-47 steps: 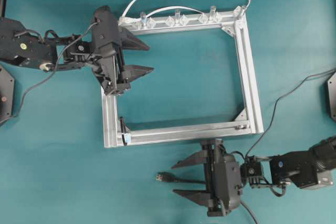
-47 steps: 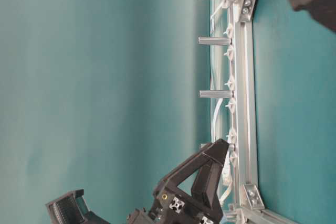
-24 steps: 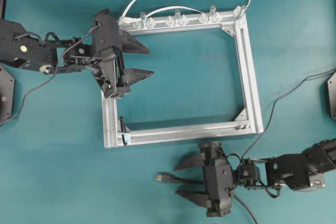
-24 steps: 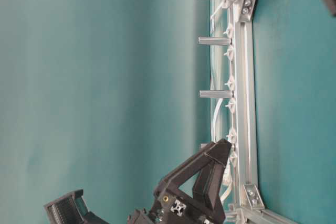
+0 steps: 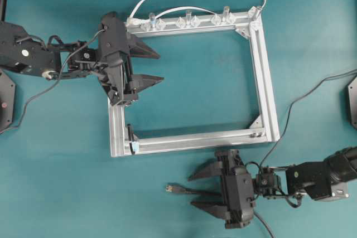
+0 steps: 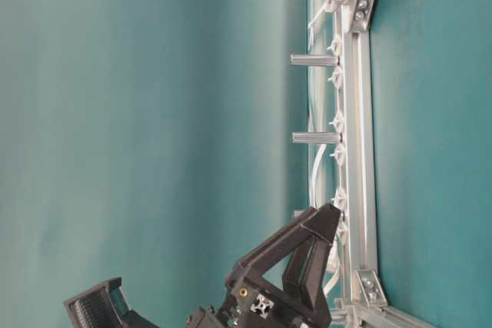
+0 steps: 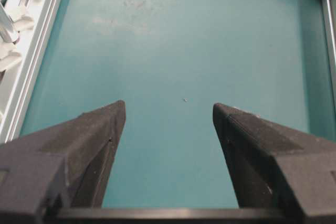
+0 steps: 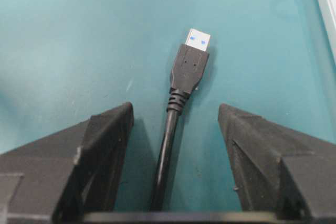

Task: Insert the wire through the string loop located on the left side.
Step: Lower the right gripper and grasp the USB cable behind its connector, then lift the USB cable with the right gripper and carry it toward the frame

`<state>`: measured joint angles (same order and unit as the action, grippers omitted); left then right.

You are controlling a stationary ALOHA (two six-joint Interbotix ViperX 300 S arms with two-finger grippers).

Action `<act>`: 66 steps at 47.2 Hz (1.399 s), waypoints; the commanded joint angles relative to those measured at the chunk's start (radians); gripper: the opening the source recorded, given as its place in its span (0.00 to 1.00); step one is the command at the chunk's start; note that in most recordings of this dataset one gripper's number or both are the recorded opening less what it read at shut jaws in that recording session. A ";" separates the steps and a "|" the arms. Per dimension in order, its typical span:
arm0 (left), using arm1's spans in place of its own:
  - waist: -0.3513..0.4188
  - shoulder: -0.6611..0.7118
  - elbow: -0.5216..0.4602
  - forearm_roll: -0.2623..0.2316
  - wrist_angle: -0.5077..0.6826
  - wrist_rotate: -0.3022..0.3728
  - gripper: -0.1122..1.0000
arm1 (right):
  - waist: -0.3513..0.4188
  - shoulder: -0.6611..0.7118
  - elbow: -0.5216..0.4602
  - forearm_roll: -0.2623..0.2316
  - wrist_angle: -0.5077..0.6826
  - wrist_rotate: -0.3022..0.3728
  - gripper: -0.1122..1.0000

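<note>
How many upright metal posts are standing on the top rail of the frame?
4. On the top rail of the frame: a left post, two middle posts and a right post. The table-level view shows three clearly; the fourth is mostly hidden behind a gripper.

Left gripper [image 5: 149, 66] gaping, right gripper [image 5: 198, 189] gaping; both slanting down.

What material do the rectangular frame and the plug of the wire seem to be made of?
The frame looks like bare aluminium: matte silver bars with lengthwise grooves. On the wire, the plug body seems to be black moulded plastic or rubber with a ribbed collar; its tip is shiny metal, probably steel.
</note>
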<state>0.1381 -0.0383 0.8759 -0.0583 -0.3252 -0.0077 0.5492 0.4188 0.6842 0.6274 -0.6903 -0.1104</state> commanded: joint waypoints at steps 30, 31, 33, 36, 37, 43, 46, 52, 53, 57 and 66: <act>-0.003 -0.015 -0.014 0.002 -0.005 -0.006 0.75 | -0.021 -0.009 -0.051 0.003 0.103 0.008 0.17; -0.002 -0.015 -0.014 0.002 -0.005 -0.006 0.74 | -0.021 -0.009 -0.052 0.003 0.103 0.008 0.17; -0.003 -0.015 -0.015 0.002 -0.005 -0.006 0.74 | -0.025 -0.009 -0.052 0.003 0.104 0.008 0.17; -0.003 -0.015 -0.015 0.002 -0.005 -0.005 0.75 | -0.025 -0.009 -0.052 0.003 0.103 0.008 0.17; -0.003 -0.015 -0.015 0.002 -0.005 -0.006 0.75 | -0.025 -0.009 -0.052 0.003 0.103 0.008 0.17; -0.003 -0.015 -0.015 0.002 -0.005 -0.006 0.75 | -0.025 -0.011 -0.052 0.003 0.106 0.008 0.17; -0.003 -0.015 -0.015 0.003 -0.005 -0.006 0.74 | -0.025 -0.015 -0.052 0.003 0.106 0.008 0.17; -0.002 -0.018 -0.015 0.002 -0.005 -0.006 0.74 | -0.025 -0.040 -0.049 0.003 0.106 0.006 0.17; -0.002 -0.018 -0.015 0.002 -0.005 -0.006 0.74 | -0.025 -0.046 -0.048 0.003 0.106 0.006 0.17; -0.003 -0.018 -0.015 0.002 -0.005 -0.006 0.75 | -0.025 -0.072 -0.041 0.003 0.109 0.005 0.17; -0.002 -0.020 -0.015 0.002 -0.005 -0.005 0.74 | -0.026 -0.126 -0.023 0.003 0.109 0.003 0.17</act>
<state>0.1365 -0.0399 0.8759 -0.0583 -0.3252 -0.0092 0.5246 0.3482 0.6642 0.6305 -0.5783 -0.1058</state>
